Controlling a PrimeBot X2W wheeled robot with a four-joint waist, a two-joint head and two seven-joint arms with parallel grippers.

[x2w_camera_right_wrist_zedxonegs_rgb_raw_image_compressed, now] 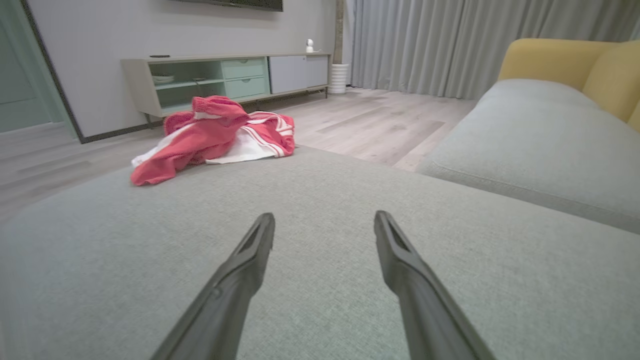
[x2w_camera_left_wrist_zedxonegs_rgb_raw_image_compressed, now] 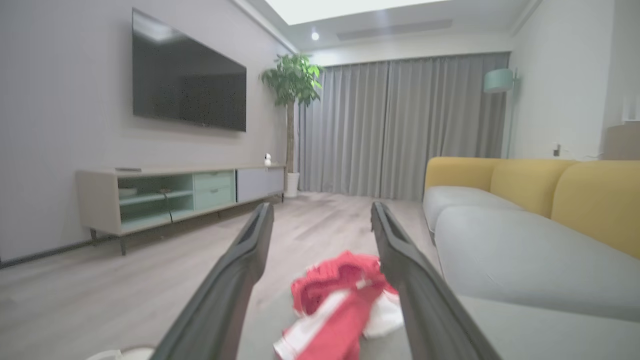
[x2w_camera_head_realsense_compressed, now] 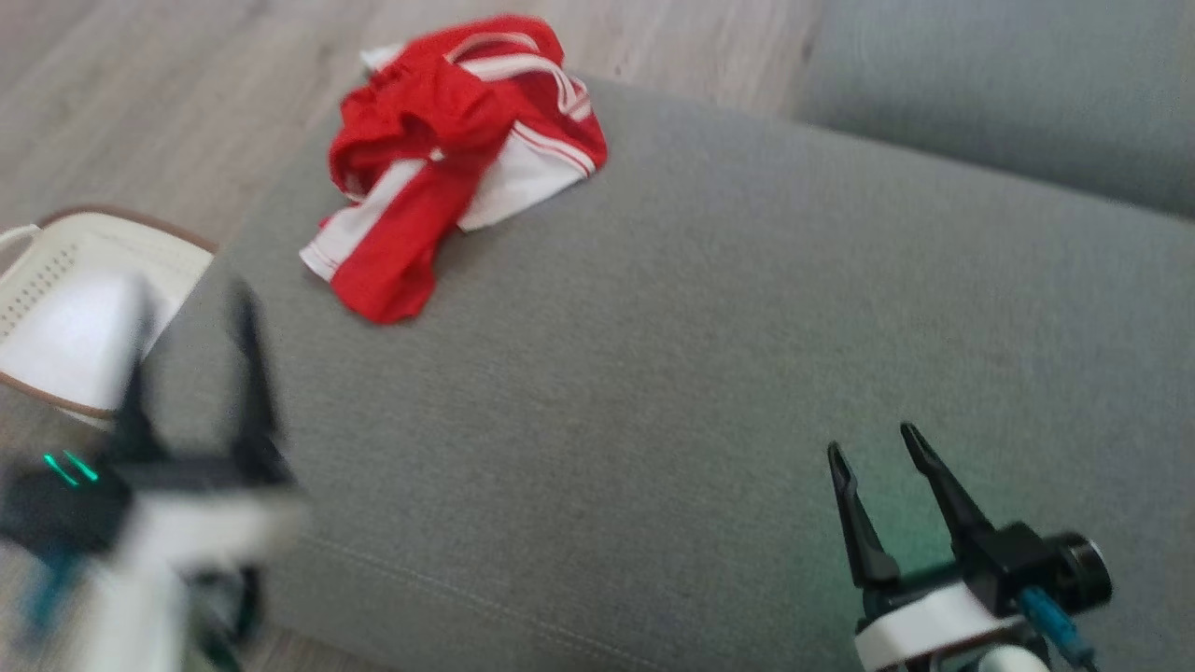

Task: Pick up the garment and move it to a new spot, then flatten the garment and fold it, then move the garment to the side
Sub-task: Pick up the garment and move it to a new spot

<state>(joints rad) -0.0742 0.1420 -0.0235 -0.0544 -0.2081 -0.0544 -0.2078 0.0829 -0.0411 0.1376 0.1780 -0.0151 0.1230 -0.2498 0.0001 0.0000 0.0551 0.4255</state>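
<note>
garment (x2w_camera_head_realsense_compressed: pixel 448 159): crumpled at cushion (x2w_camera_head_realsense_compressed: pixel 653 373) far-left corner, untouched
fingers: left gripper (x2w_camera_head_realsense_compressed: pixel 191 350) and right gripper (x2w_camera_head_realsense_compressed: pixel 873 441) both wide, empty
done: nothing
remaining: pick-up, flattening, folding, moving aside

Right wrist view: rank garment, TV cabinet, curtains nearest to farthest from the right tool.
From the right tool:
1. Garment, ahead-left on the grey cushion.
2. TV cabinet, beyond the garment, upper left.
3. Curtains, far end of the room, upper right.
</note>
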